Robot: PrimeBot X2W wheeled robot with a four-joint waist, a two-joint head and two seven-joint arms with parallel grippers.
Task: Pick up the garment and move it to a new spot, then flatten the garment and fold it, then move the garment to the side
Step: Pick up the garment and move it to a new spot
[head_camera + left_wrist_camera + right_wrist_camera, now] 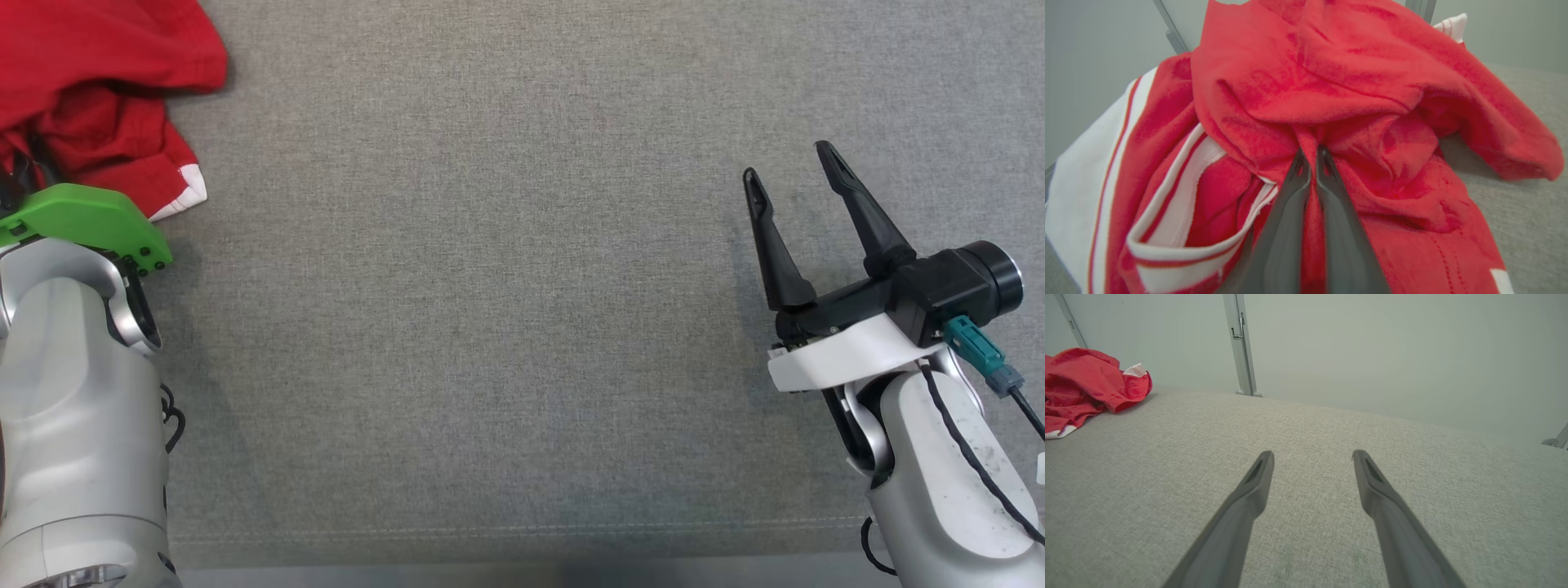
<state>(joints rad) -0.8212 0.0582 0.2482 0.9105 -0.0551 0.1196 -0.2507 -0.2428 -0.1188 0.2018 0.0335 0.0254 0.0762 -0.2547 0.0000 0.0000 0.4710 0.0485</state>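
Lying clamped in left hand point(1312, 157): garment point(1351, 73)

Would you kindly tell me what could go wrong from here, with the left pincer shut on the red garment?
1. The left pincer pinches only a thin fold of the garment; it may slip out on lifting.
2. The garment lies crumpled in layers, so it may come up tangled and flatten badly.
3. The right pincer stands open, far off over the grey surface, so one grip likely bears all the cloth.
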